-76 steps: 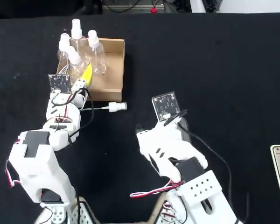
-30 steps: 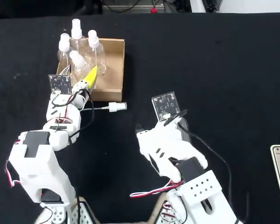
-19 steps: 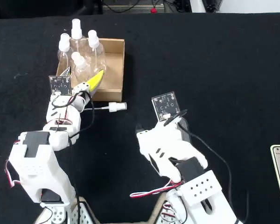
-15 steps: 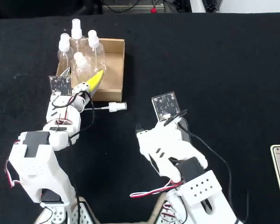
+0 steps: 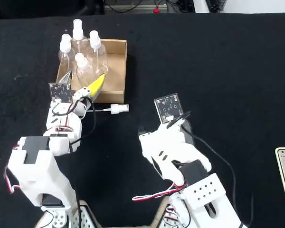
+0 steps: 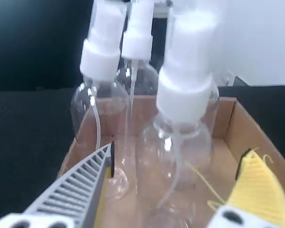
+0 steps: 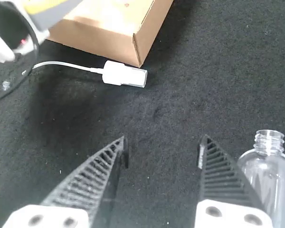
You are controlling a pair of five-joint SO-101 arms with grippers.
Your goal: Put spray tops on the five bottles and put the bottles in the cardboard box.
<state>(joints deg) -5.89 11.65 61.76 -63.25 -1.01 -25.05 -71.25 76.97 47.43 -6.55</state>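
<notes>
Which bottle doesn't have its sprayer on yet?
The bottle beside the right gripper, on the table: its neck is bare. The four bottles in the cardboard box wear spray tops.

That open bottle (image 7: 270, 164) gets chopped off by the frame edge in the right wrist view, base unseen. In the left wrist view the nearest spray top (image 6: 186, 57) is blurry, tip cropped.

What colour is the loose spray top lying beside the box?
The loose plastic spray top is white; the right wrist view shows it best.
</notes>
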